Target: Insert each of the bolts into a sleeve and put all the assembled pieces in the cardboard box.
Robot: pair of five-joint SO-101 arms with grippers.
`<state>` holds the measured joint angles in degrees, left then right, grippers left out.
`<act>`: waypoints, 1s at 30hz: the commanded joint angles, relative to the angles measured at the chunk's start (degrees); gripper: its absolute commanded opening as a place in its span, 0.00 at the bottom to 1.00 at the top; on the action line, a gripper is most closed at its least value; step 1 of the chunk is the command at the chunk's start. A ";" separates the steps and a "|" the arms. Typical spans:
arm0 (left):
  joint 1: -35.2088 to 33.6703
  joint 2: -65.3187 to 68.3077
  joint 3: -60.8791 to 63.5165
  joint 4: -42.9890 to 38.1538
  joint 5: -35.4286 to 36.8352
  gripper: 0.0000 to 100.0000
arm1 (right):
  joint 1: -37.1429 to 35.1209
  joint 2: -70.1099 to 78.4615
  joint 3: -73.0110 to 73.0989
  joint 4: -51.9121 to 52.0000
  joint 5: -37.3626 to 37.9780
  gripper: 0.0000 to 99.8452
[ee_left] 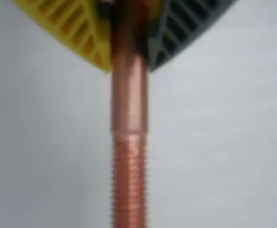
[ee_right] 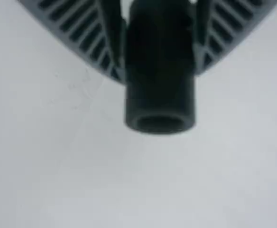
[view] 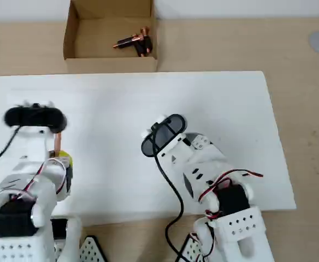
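High view: one open brown cardboard box (view: 110, 64) is seen on the wooden table (view: 301, 98), just beyond one white rectangular board (view: 148, 98). At least two assembled pieces (view: 135, 42), copper bolts in black sleeves, are lying touching inside the box; the exact count cannot be told. Two white arms are counted over the board, the left arm (view: 28, 191) and the right arm (view: 214, 174). One copper threaded bolt (view: 57, 143) is seen sticking out from the left arm.

Left wrist view: the left gripper (ee_left: 129, 52), one yellow finger and one dark, is clamped on the bolt's smooth shank; the threaded end is held over the board.

Right wrist view: the right gripper (ee_right: 160, 61) is closed around one black cylindrical sleeve (ee_right: 160, 99), hollow end sticking out, above the board.
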<state>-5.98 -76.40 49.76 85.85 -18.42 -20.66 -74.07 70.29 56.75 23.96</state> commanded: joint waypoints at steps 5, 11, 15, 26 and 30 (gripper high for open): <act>2.55 4.26 2.20 -3.25 -26.20 0.01 | -0.92 -0.48 -0.48 -1.14 0.35 0.01; 1.67 7.52 10.11 -13.45 -42.73 0.01 | -0.75 -0.48 -0.48 -0.53 0.35 0.01; 1.76 12.70 16.53 -23.56 -43.60 0.01 | -0.75 -0.48 -0.48 0.79 0.35 0.01; 1.49 34.42 17.58 -34.02 -43.34 0.01 | -0.66 -0.48 -0.48 1.41 0.35 0.01; 1.41 36.70 15.03 -34.55 -40.26 0.01 | -0.66 -0.48 -0.40 1.41 0.35 0.01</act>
<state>-4.13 -40.53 67.52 52.09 -60.79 -20.66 -74.07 70.29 57.98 23.96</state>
